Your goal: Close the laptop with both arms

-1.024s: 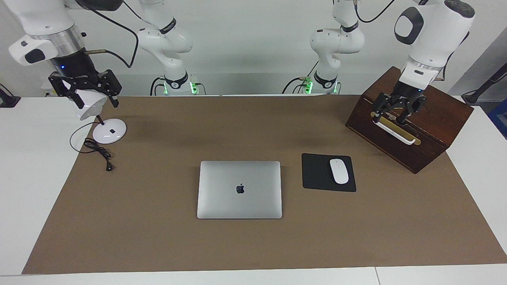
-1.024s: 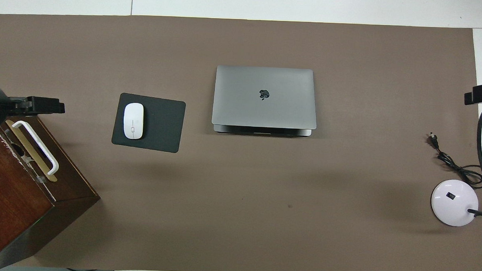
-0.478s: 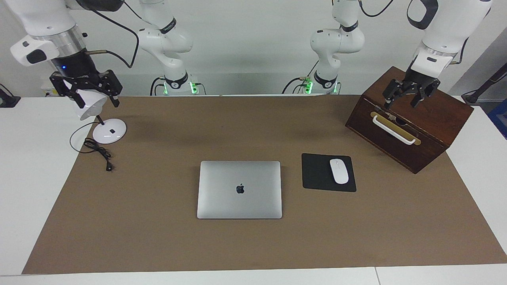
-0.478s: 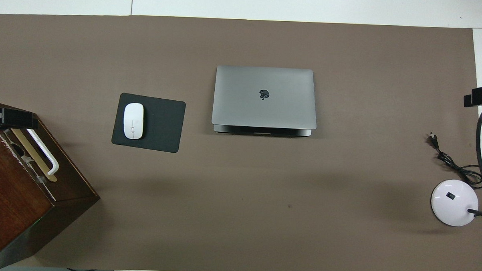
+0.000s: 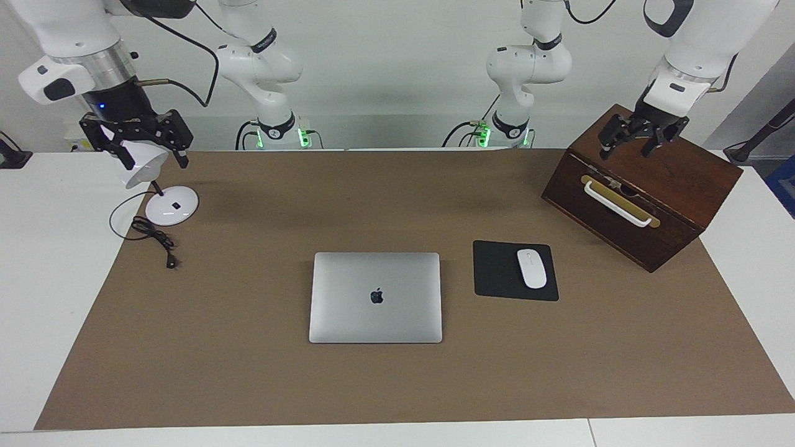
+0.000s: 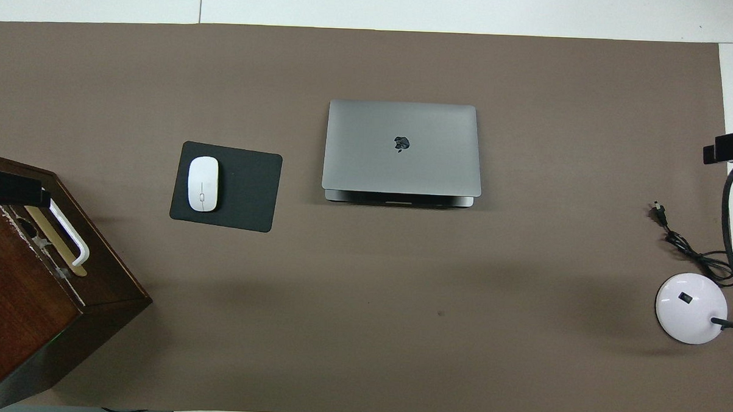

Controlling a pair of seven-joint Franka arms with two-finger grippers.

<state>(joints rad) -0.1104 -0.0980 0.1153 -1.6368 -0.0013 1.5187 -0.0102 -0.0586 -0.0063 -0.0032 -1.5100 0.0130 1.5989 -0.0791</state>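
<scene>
The grey laptop lies in the middle of the brown mat with its lid down and the dark logo facing up. In the overhead view the laptop shows a thin strip of its base under the lid's edge nearer to the robots. My left gripper hangs open and empty over the top of the wooden box, well away from the laptop. My right gripper hangs open over the head of the white desk lamp at the right arm's end. Only the tips of the left gripper and the right gripper show from overhead.
A black mousepad with a white mouse lies beside the laptop toward the left arm's end. The box has a white handle on its front. The lamp's black cable trails over the mat.
My left gripper has risen a little and drawn back over the box top. The right gripper has barely moved. The laptop has stayed still.
</scene>
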